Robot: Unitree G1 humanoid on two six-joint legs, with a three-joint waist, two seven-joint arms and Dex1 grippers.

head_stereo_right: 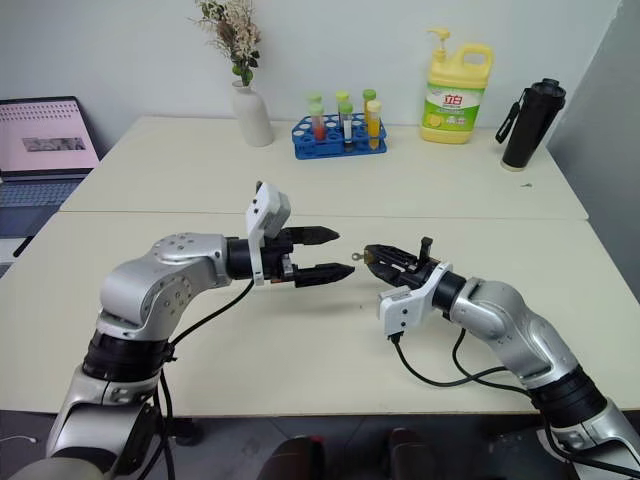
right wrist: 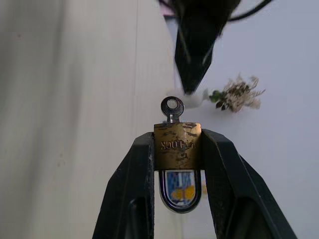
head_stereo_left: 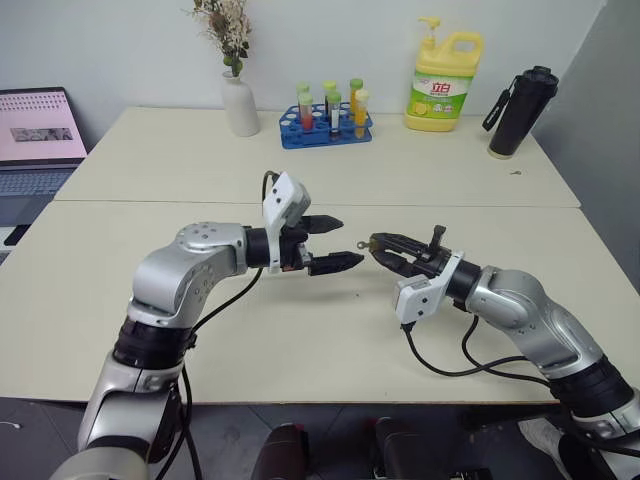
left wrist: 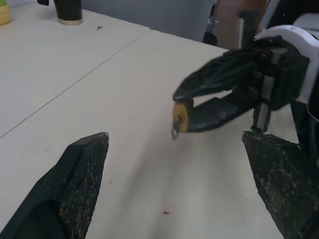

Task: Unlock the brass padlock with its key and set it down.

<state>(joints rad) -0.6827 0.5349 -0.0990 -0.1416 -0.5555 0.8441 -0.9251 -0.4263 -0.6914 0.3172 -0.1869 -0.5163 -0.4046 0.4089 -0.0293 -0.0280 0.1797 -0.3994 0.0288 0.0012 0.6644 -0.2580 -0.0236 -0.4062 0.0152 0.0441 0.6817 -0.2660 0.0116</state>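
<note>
My right gripper is shut on the brass padlock, which sits pinched between its two fingertips above the table. The silvery shackle loops back between the fingers. The key sticks out of the padlock's body, its round bow pointing towards my left gripper. That gripper is open and level with the key, a short gap away, one fingertip above and one below the key's line. The left wrist view shows the padlock and key ahead of the spread fingers.
Both hands hover over the pale table. Along its far side stand a white vase with dried flowers, a blue rack of tubes, a yellow detergent bottle and a black flask. A laptop sits far left.
</note>
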